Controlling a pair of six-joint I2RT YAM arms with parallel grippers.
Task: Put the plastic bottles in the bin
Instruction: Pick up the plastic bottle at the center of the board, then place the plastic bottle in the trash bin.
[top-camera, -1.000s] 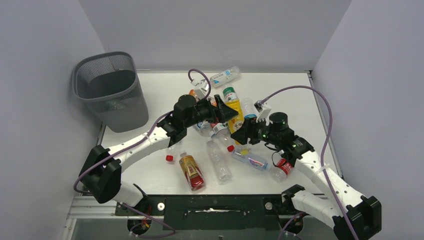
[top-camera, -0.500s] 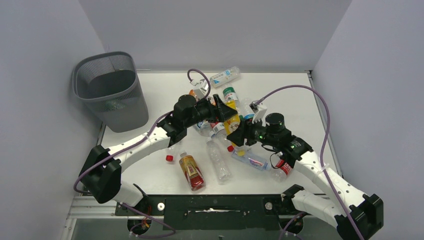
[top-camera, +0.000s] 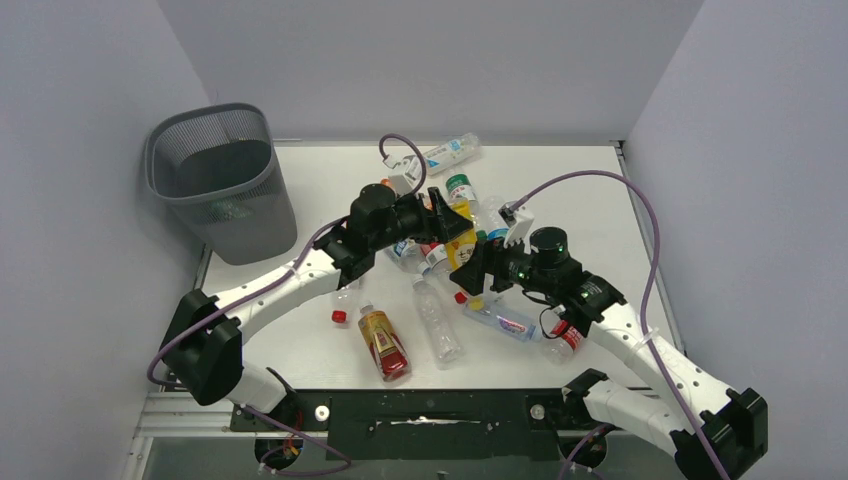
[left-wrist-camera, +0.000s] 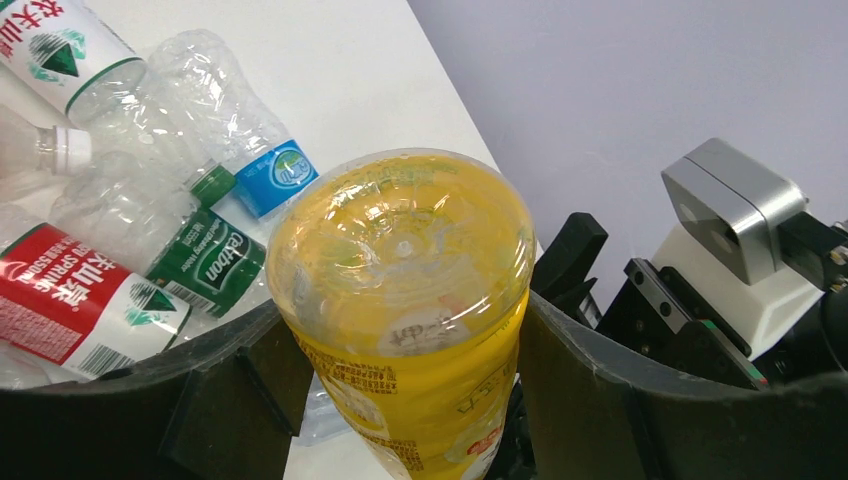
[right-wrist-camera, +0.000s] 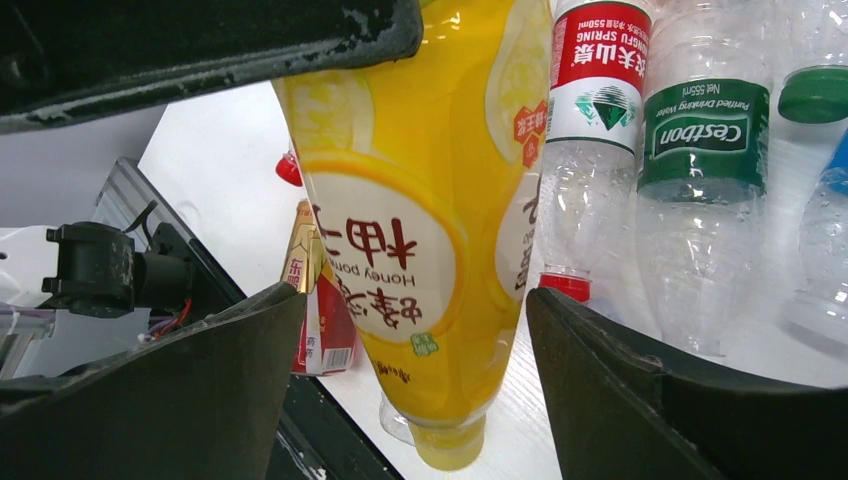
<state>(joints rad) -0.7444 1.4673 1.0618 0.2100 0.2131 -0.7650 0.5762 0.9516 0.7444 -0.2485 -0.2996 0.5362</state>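
A yellow honey-pomelo bottle (top-camera: 463, 246) is held in the air above the plastic bottles. My left gripper (top-camera: 450, 222) is shut on its body; in the left wrist view (left-wrist-camera: 400, 345) both jaws press the bottle (left-wrist-camera: 400, 260), whose base faces the camera. My right gripper (top-camera: 478, 268) is open around the bottle's lower, neck end. In the right wrist view (right-wrist-camera: 415, 345) the jaws stand wide of the bottle (right-wrist-camera: 420, 200) without touching it. The dark wire-mesh bin (top-camera: 222, 180) stands at the far left.
Clear bottles with red (right-wrist-camera: 597, 90), green (right-wrist-camera: 703, 140) and blue (left-wrist-camera: 280, 175) labels lie bunched beneath the yellow one. An amber bottle (top-camera: 383, 342), a clear bottle (top-camera: 437, 320), a blue-label bottle (top-camera: 500, 320) and a red-label bottle (top-camera: 565, 337) lie near the front. One bottle (top-camera: 449, 153) lies at the back.
My right gripper has opened wider, so its open jaws now stand around the yellow bottle's lower end. My left gripper has just closed on the bottle, shifting only slightly.
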